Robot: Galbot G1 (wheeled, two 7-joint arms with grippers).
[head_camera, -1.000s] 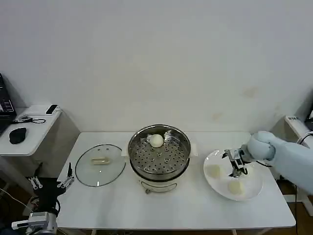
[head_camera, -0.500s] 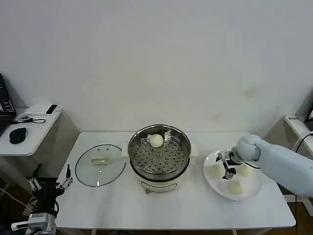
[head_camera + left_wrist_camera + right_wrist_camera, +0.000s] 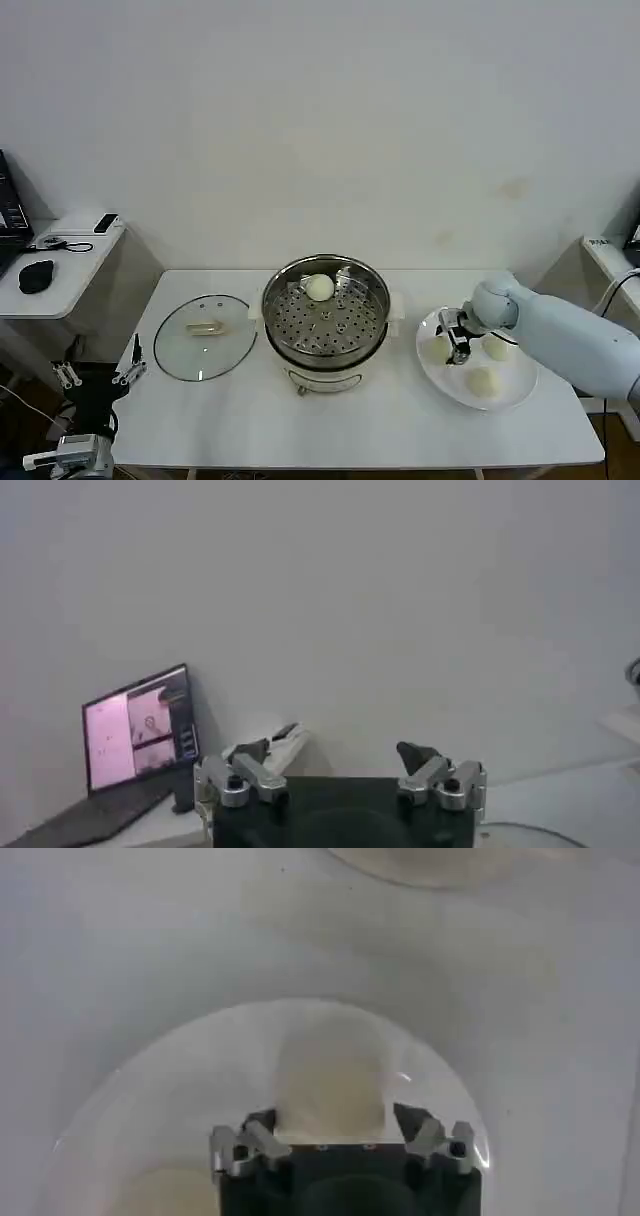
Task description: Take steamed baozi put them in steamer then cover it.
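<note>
One small cream-white bun [image 3: 319,288] is sitting in the shiny round steel steamer [image 3: 326,313], and three more are resting on the flat white plate [image 3: 478,360] at right. Right gripper [image 3: 455,339] is straddling the leftmost bun [image 3: 330,1086] there, fingers spread apart. Left gripper [image 3: 98,375] is parked high at near left, fingers apart. Clear glass lid [image 3: 205,336] is lying left of the steamer.

I count four steamed baozi: one [image 3: 319,287] sits in the steamer [image 3: 325,349], well off to the left of my right gripper [image 3: 455,339], one [image 3: 436,348] lies right at that gripper's fingertips, one [image 3: 497,346] just on its other side, and one [image 3: 482,381] nearer me than the gripper. The last three share one white plate [image 3: 512,394]. There is one steamer, one cover [image 3: 205,335] lying flat beyond the steamer from the right gripper, and one table [image 3: 350,425]. I have two grippers; the left gripper [image 3: 98,376] hangs off the table's left edge
</note>
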